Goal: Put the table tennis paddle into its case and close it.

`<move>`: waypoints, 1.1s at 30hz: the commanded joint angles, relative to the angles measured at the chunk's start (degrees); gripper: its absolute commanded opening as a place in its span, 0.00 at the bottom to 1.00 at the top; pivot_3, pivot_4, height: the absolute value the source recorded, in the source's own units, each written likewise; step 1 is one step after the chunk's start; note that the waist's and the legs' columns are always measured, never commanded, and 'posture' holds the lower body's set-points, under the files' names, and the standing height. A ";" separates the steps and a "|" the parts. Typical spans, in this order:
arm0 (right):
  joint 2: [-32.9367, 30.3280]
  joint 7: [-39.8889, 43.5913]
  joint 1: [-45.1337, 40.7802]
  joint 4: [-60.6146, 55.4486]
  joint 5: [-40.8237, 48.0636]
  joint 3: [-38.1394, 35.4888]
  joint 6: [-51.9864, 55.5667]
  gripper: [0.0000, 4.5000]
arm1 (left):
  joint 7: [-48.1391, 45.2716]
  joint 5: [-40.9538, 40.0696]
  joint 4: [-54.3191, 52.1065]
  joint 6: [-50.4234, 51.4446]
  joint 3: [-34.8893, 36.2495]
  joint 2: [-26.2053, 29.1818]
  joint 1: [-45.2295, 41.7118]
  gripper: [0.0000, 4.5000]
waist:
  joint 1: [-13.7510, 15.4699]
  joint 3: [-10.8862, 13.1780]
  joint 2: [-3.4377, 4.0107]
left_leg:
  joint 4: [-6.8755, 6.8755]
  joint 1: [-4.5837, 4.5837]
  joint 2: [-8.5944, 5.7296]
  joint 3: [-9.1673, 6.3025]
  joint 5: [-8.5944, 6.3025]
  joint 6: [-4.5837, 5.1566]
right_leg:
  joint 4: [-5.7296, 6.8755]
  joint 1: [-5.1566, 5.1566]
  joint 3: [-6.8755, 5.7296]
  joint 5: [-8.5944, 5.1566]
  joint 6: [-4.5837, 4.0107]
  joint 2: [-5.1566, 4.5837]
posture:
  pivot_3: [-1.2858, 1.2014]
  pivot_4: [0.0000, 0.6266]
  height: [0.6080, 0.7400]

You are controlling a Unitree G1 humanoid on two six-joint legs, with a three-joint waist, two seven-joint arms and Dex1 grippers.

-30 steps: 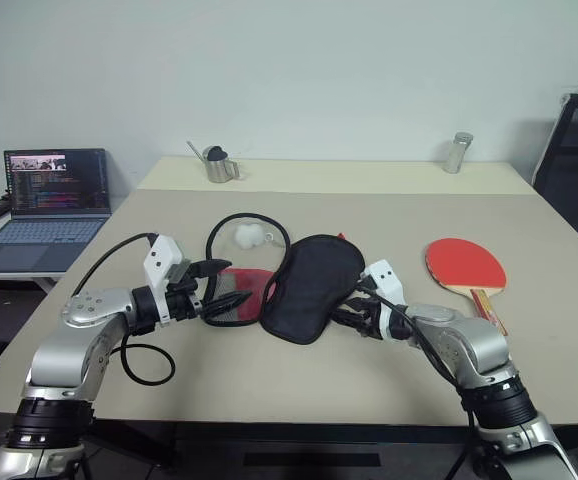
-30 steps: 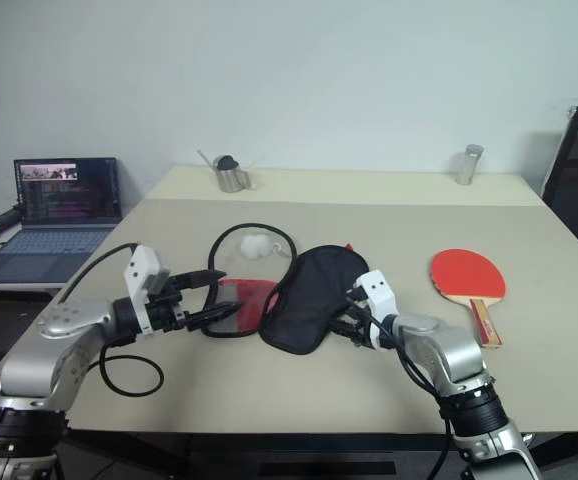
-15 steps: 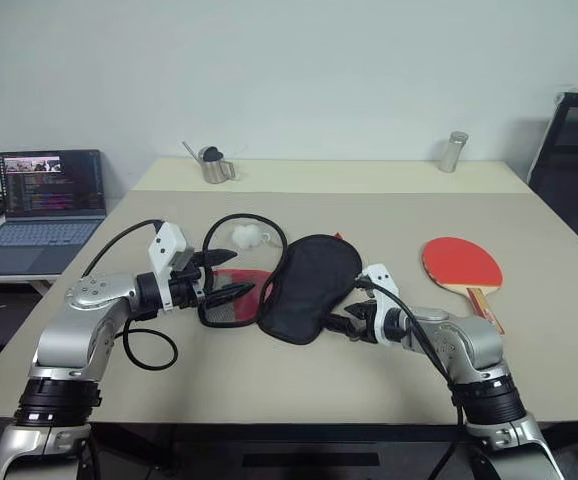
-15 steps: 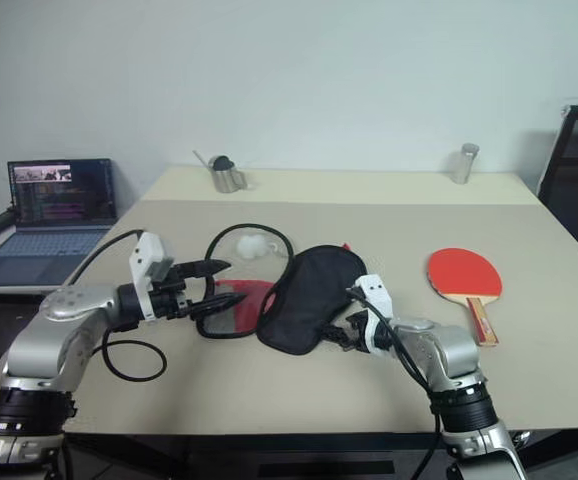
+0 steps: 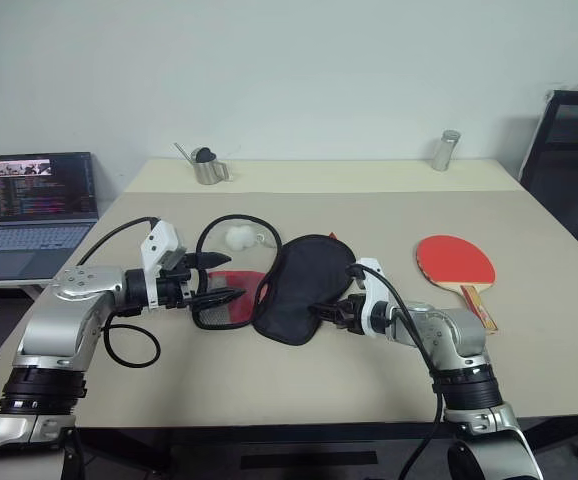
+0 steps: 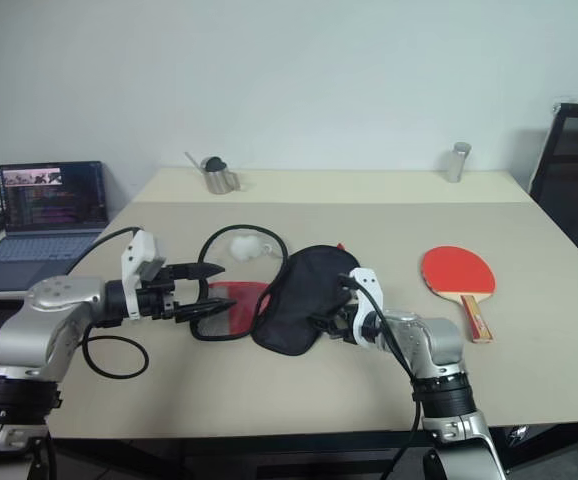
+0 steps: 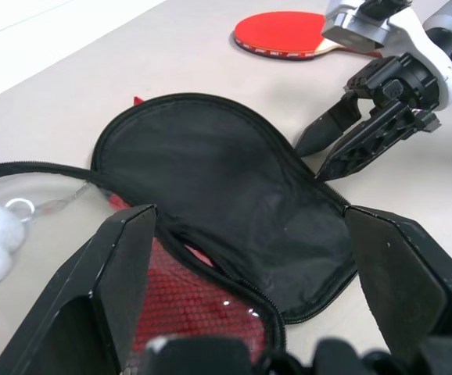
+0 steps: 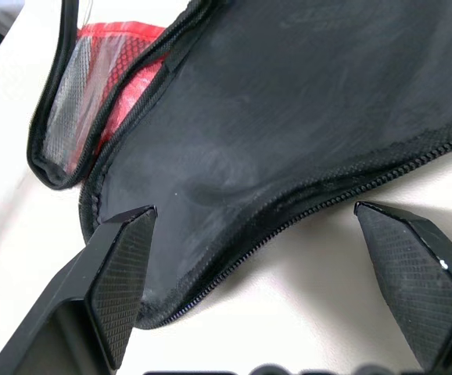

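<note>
Both your grippers, left [image 5: 212, 279] and right [image 5: 327, 311], are wide open and empty beside the floppy case [image 5: 299, 283] on the worktop [image 5: 369, 210]; the paddle [image 5: 456, 265] lies well apart, so the case may slide or fold when pinched.

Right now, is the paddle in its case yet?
Not yet. The case already lies unzipped and spread open on the table. Both open grippers, left and right, are at its edges, holding nothing. The paddle lies off to the right, untouched; putting it in and zipping are left.
</note>
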 commanded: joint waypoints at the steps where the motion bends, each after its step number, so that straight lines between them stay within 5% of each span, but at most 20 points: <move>1: 2.05 0.24 -1.17 0.04 -0.20 2.86 -0.57 0.99 | -0.02 0.13 -0.22 -1.38 1.78 0.94 -0.94 0.92 | -0.09 0.00 0.00 | -0.01 0.00 0.00 0.00 0.00 0.00 | 0.00 -0.01 0.01 0.00 0.00 0.01 | 0.52 0.24 1.00; 9: 2.46 0.80 -1.63 1.89 -1.86 5.48 -3.40 0.99 | -0.17 0.38 0.19 -2.26 1.67 0.84 -0.78 0.92 | -0.10 0.00 0.00 | -0.02 0.00 0.01 0.00 0.00 0.00 | -0.01 -0.01 0.00 0.00 0.00 0.01 | 0.52 0.24 1.00; 12: 2.48 0.36 -1.94 2.79 -2.75 5.01 -4.89 0.86 | -0.24 0.42 0.25 -2.48 1.65 0.87 -0.73 0.92 | -0.11 0.00 0.00 | -0.02 0.01 0.02 -0.02 0.00 0.00 | 0.01 -0.01 -0.01 0.00 0.00 0.02 | 0.52 0.24 1.00; 23: 2.53 -2.28 -2.38 4.21 -1.36 -1.41 -3.32 0.00 | -0.78 0.46 0.01 -3.11 0.07 -0.42 -2.41 0.92 | 0.04 0.00 0.00 | -0.03 -0.02 0.02 -0.01 0.00 0.00 | -0.01 -0.03 0.00 0.00 0.00 0.01 | 0.52 0.24 1.00; 33: -0.29 -3.13 -0.81 -1.14 0.97 -6.23 2.11 0.00 | -2.29 -0.50 -3.67 -1.34 -2.20 -2.38 -2.78 0.92 | 0.12 0.02 -0.01 | -0.03 -0.05 0.02 -0.01 0.00 0.00 | -0.02 -0.02 -0.01 0.00 0.00 0.01 | 0.52 0.24 1.00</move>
